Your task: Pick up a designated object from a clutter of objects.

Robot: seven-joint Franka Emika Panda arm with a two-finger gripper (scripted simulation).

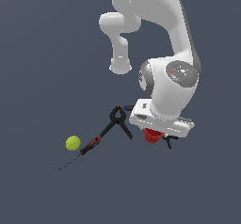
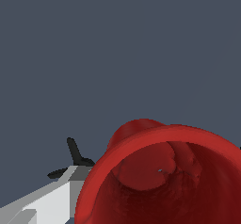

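A plain, dark grey-blue worktop [image 1: 37, 53] fills the whole scene in the exterior view, flat and even in colour, with no markings or edges in sight. The same grey-blue surface [image 2: 117, 44] fills the background of the wrist view.

A plain dark grey-blue floor [image 1: 37, 53] is shown. On it, a yellow-green ball [image 1: 72, 143] is seen just beside a red-and-black-handled screwdriver [image 1: 84, 150], whose handle end meets a large black clamp [image 1: 119, 119]. A red cup [image 1: 152, 135] is partly hidden under the arm.
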